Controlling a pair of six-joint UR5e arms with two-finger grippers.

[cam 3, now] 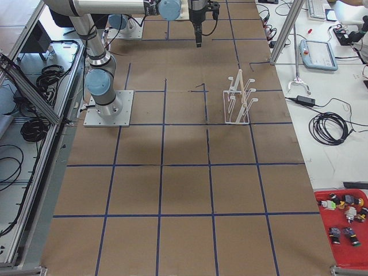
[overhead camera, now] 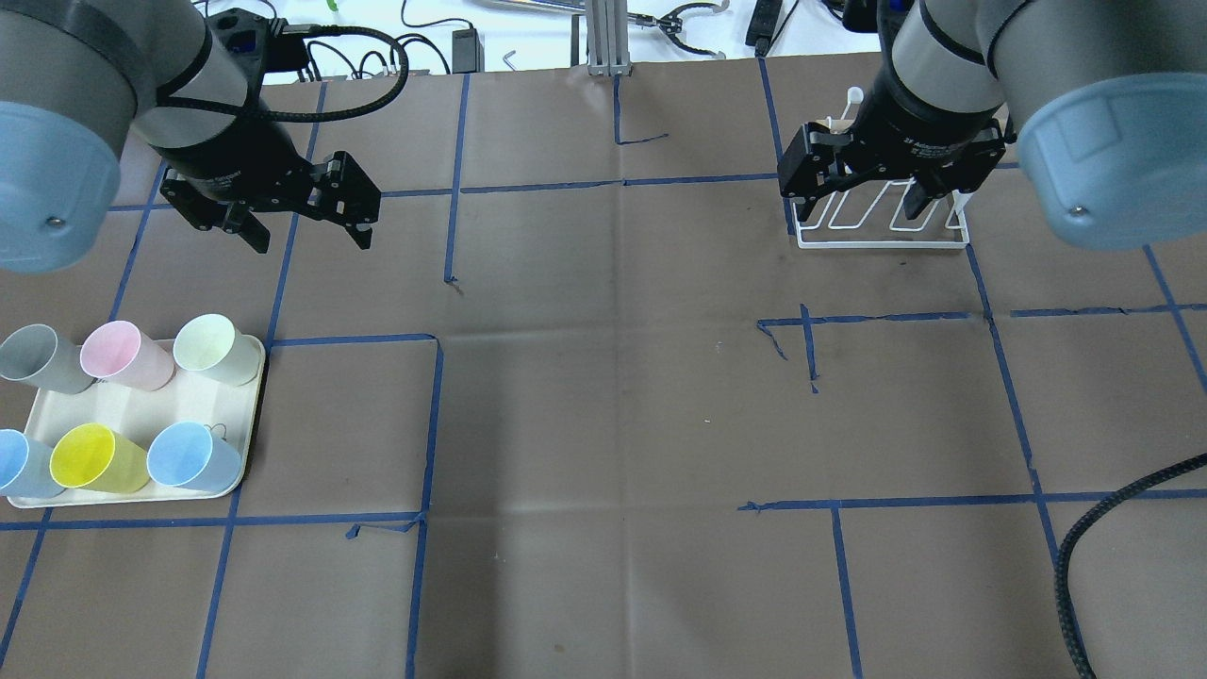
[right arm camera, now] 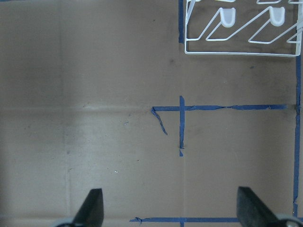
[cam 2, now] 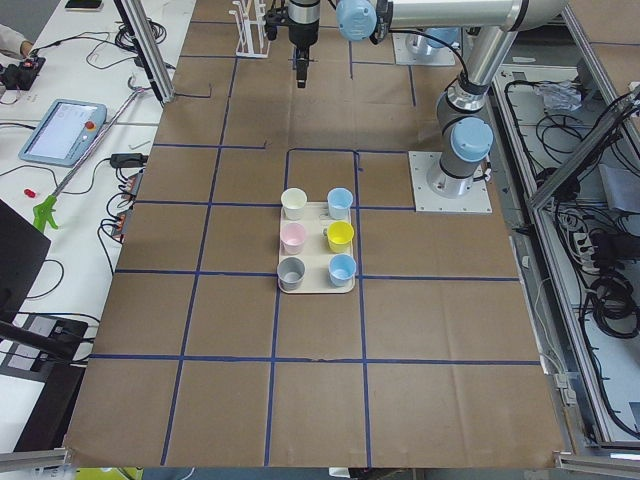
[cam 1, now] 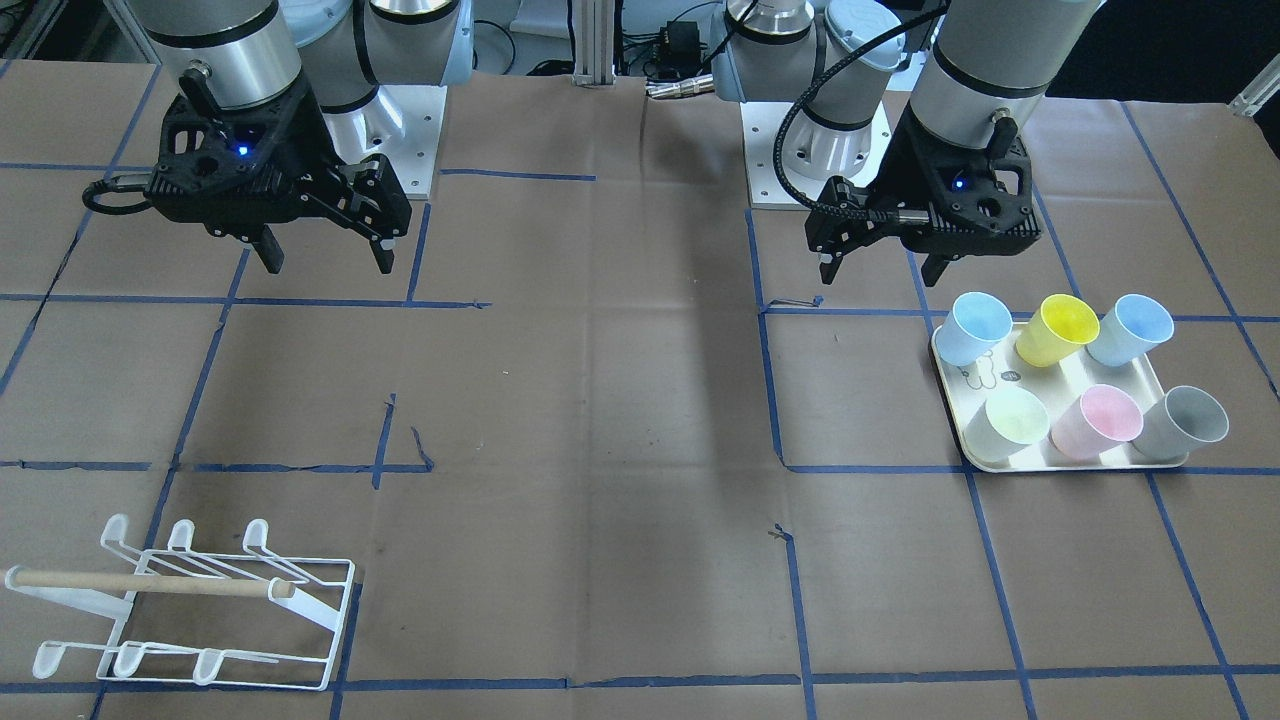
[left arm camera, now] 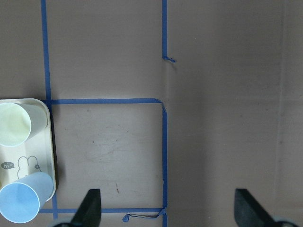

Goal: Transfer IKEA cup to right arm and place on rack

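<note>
Several IKEA cups stand on a cream tray (cam 1: 975,455): blue (cam 1: 975,325), yellow (cam 1: 1060,328), light blue (cam 1: 1130,328), pale green (cam 1: 1010,418), pink (cam 1: 1098,420) and grey (cam 1: 1185,420). My left gripper (cam 1: 880,272) hangs open and empty above the table, just behind the tray; it also shows in the overhead view (overhead camera: 306,231). Its wrist view shows the pale green cup (left arm camera: 14,124) and a blue cup (left arm camera: 21,201) at the left edge. My right gripper (cam 1: 327,265) is open and empty, high above the table. The white wire rack (cam 1: 200,610) with its wooden dowel holds no cup.
In the overhead view the right gripper (overhead camera: 858,203) hides part of the rack (overhead camera: 882,231). The rack's near edge shows at the top of the right wrist view (right arm camera: 236,33). Brown paper with blue tape lines covers the table. Cables and tools lie beyond the far edge.
</note>
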